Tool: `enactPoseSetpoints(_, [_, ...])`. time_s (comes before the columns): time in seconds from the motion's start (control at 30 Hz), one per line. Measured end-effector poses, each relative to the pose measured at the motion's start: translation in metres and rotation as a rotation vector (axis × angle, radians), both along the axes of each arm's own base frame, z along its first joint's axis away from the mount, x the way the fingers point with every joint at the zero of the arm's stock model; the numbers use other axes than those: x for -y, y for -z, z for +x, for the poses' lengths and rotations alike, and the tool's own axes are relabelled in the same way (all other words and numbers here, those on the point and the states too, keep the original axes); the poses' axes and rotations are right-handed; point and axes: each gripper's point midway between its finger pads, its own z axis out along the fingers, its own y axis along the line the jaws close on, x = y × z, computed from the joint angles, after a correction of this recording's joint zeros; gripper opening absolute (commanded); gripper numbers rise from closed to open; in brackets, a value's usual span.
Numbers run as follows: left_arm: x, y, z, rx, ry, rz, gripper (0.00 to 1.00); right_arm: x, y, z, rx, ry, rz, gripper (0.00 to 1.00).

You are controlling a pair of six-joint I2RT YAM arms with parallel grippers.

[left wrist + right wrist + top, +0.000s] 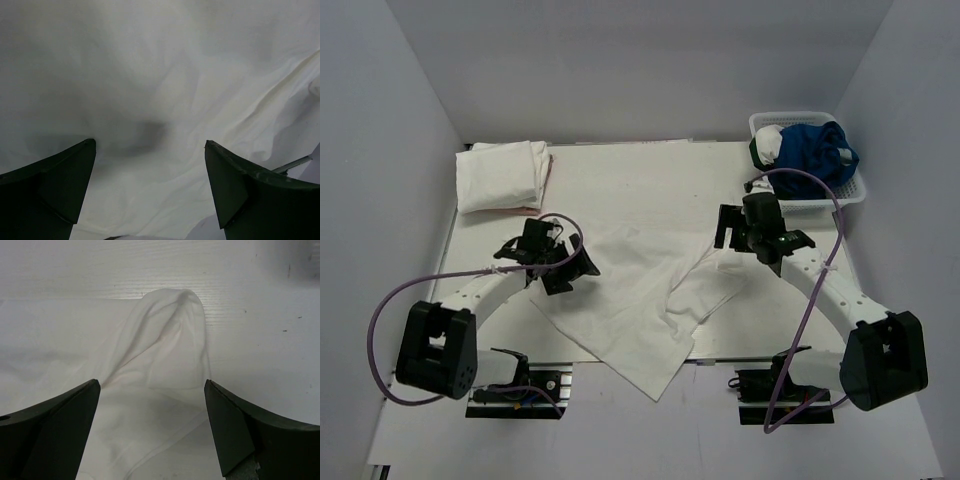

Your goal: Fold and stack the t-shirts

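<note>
A white t-shirt (630, 300) lies spread and crumpled in the middle of the table, one corner hanging over the near edge. My left gripper (555, 262) hovers over its left part, open and empty; the left wrist view shows only white cloth (165, 100) between the fingers. My right gripper (752, 240) is open and empty over the shirt's right end, where a sleeve (170, 340) bunches up on the table. A folded white t-shirt (502, 175) lies at the far left.
A white lattice basket (858, 190) at the far right holds blue cloth (820, 150) and a white and green piece. Grey walls enclose the table on three sides. Purple cables loop from both arms.
</note>
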Motion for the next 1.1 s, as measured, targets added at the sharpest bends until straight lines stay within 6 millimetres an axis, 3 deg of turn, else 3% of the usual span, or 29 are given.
enactPoseSetpoints(0.17, [0.009,0.026,0.004,-0.072,0.025,0.043,1.0,-0.005,0.018,-0.011,-0.052,0.011,0.048,0.9])
enactPoseSetpoints(0.3, [0.013,0.03,0.028,-0.076,0.016,0.072,1.0,-0.002,0.032,-0.019,-0.1,0.024,0.042,0.9])
enactPoseSetpoints(0.6, [0.034,0.028,0.115,-0.026,0.056,0.114,1.0,0.018,0.046,-0.035,-0.182,0.103,-0.024,0.9])
enactPoseSetpoints(0.73, [0.036,0.025,0.161,0.029,0.087,0.206,1.0,0.023,0.04,-0.034,-0.166,0.138,-0.011,0.9])
enactPoseSetpoints(0.77, [0.036,0.023,0.162,0.039,0.101,0.228,1.0,0.024,0.039,-0.034,-0.16,0.146,-0.004,0.9])
enactPoseSetpoints(0.83, [0.029,0.014,0.15,0.033,0.122,0.281,1.0,0.026,0.036,-0.033,-0.153,0.159,0.006,0.9])
enactPoseSetpoints(0.9, [0.028,-0.008,0.132,0.072,0.134,0.288,1.0,0.027,0.036,-0.032,-0.152,0.172,0.015,0.9])
enactPoseSetpoints(1.03, [0.024,-0.065,0.062,0.17,0.156,0.228,1.0,0.025,0.036,-0.031,-0.157,0.178,0.039,0.9])
enactPoseSetpoints(1.1, [0.025,-0.08,0.023,0.198,0.178,0.148,1.0,0.024,0.036,-0.031,-0.158,0.175,0.048,0.9])
